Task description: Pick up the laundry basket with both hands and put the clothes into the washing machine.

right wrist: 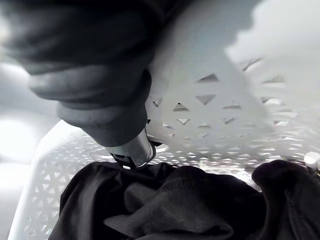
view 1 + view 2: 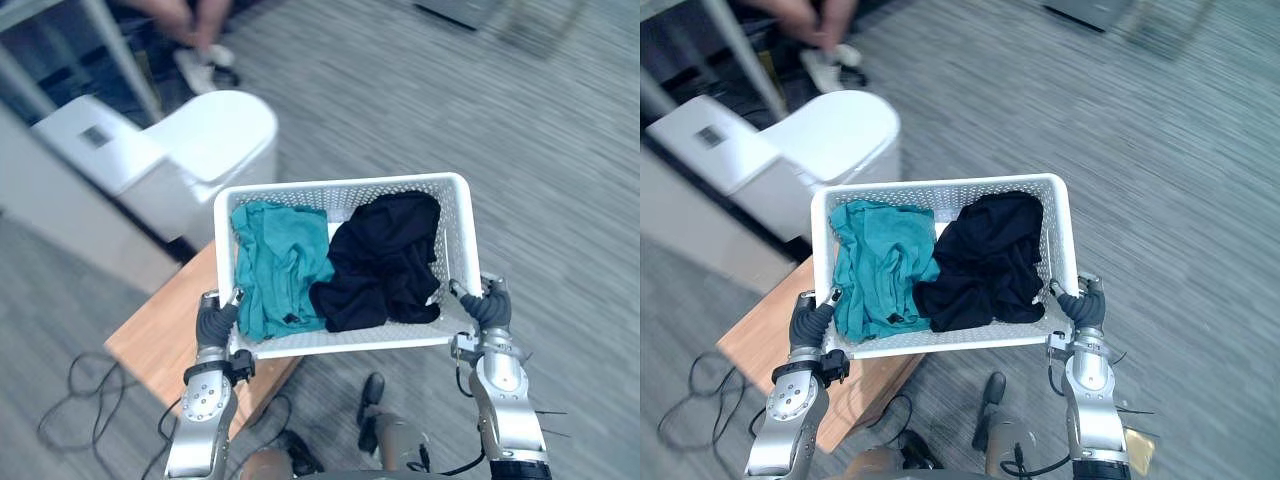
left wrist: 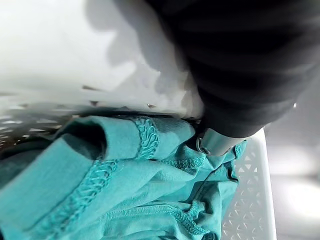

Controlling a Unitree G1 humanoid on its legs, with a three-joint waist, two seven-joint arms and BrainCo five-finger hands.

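I hold a white perforated laundry basket [image 2: 340, 188] in the air with both hands. My left hand [image 2: 214, 322] grips its left rim and my right hand [image 2: 487, 305] grips its right rim, thumbs hooked inside. A teal garment [image 2: 275, 265] lies in the left half, a black garment [image 2: 388, 258] in the right half. The left wrist view shows the teal cloth [image 3: 125, 195] against the basket wall [image 3: 252, 200]. The black cloth [image 1: 165, 205] lies under my thumb [image 1: 131, 150] in the right wrist view. A white toilet [image 2: 165, 150] stands beyond the basket to the left.
A low wooden table [image 2: 165, 340] lies under the basket's left side. A person's legs and shoes [image 2: 200, 45] show at the top left behind the toilet. Grey carpet [image 2: 520, 120] stretches to the right and ahead.
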